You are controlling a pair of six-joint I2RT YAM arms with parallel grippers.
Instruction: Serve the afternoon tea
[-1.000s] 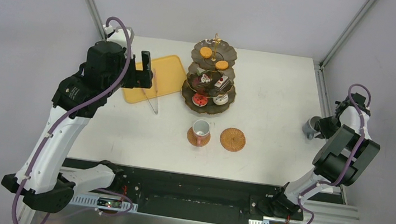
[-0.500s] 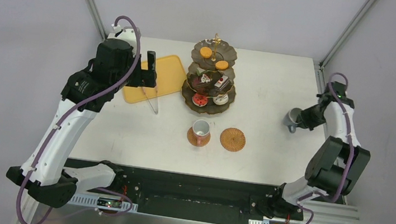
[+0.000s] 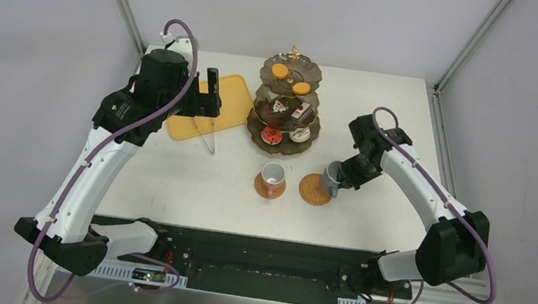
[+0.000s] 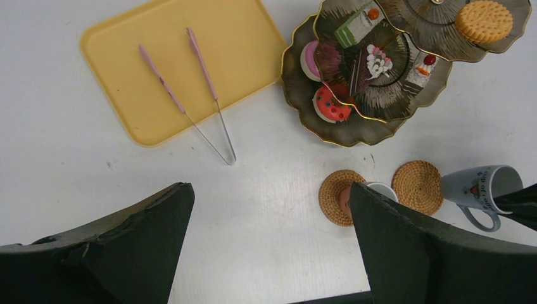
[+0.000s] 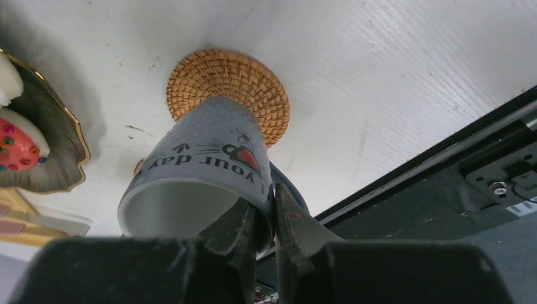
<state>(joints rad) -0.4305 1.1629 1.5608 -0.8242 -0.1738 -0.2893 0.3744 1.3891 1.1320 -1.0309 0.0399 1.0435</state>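
Observation:
My right gripper (image 3: 341, 178) is shut on the rim of the blue-grey cup (image 3: 332, 177) and holds it tilted over the empty woven coaster (image 3: 314, 189); the right wrist view shows the cup (image 5: 202, 171) above that coaster (image 5: 228, 88). The pinkish cup (image 3: 272, 174) stands on the other coaster (image 3: 260, 187). The dark three-tier stand (image 3: 285, 116) holds small cakes and orange cookies (image 3: 280, 71). My left gripper (image 3: 207, 93) is open and empty, high over the yellow tray. Its wrist view shows the stand (image 4: 380, 63) and both coasters.
A yellow tray (image 3: 214, 104) lies left of the stand with pink-handled tongs (image 3: 207, 130) half on it. The black rail (image 3: 269, 259) runs along the table's near edge.
My right arm has swung left from the table's right edge, carrying the blue-grey cup to the empty coaster. My left gripper has drifted slightly right.

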